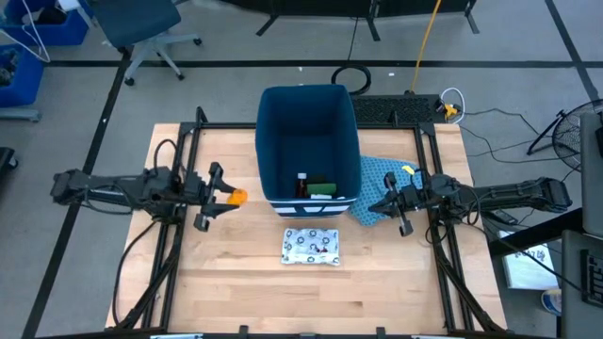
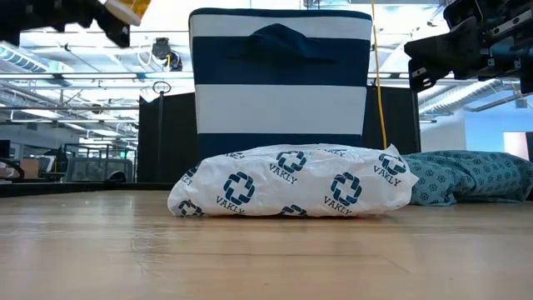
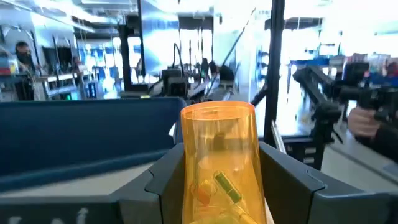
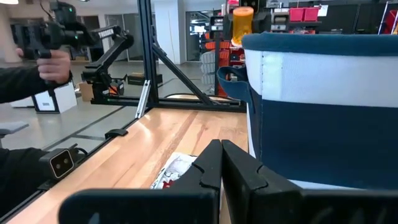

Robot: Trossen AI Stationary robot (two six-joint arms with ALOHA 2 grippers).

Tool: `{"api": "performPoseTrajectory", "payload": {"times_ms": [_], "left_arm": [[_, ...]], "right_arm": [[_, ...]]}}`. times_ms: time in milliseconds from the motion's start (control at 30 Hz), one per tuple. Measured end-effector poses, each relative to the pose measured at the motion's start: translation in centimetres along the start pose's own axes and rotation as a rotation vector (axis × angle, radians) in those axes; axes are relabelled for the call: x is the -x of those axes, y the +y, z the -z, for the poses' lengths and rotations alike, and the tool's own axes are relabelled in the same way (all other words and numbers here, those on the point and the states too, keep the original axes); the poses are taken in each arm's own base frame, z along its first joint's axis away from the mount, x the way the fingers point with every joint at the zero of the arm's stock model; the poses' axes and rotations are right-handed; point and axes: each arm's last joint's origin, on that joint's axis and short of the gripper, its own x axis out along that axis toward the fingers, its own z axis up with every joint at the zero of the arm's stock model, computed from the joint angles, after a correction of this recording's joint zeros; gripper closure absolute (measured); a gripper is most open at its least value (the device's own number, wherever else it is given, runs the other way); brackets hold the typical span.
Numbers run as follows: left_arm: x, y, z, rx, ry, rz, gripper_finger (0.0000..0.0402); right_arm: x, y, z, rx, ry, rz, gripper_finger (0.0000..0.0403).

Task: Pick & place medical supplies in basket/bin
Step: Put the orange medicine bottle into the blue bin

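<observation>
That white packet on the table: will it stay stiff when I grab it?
Probably not. The white packet looks like a soft, puffy pouch with crinkled edges, so it will likely sag from a pinch. Its plastic film may be slippery. It lies flat, so rolling seems unlikely.

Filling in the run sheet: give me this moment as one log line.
left gripper: shut on orange vial, left of bin | right gripper: shut, empty, over cloth | packet: on table | bin: red bottle, green block

"VAKLY" across white packet [image 2: 291,183]
</observation>
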Motion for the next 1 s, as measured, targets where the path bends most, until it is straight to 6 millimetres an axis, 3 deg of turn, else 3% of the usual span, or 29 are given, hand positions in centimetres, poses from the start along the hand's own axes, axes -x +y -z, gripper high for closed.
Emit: {"api": "performPoseTrajectory", "payload": {"times_ms": [233,467,600,767,1000], "left_arm": [[0.8,0.0,2.8,0.026,-0.043,-0.016,0.0222],[0.8,0.4,1.9,0.122,-0.155,-0.142,0.0222],[0.2,0.7,-0.8,0.143,-0.177,-0.209,0.0222],[-1.8,1.3,-6.3,0.102,-0.106,-0.275,0.0222],[-8.4,4.0,-13.7,0.022,0.168,-0.374,0.0222]], "right_arm": [[0.0,0.0,0.0,0.017,0.000,0.000,0.0403],[0.0,0.0,0.0,0.048,0.000,0.001,0.0403],[0.0,0.0,0.0,0.049,0.000,0.002,0.0403],[0.0,0.0,0.0,0.049,0.000,0.001,0.0403],[0.0,0.0,-0.1,0.058,-0.015,0.001,0.0403]]}}
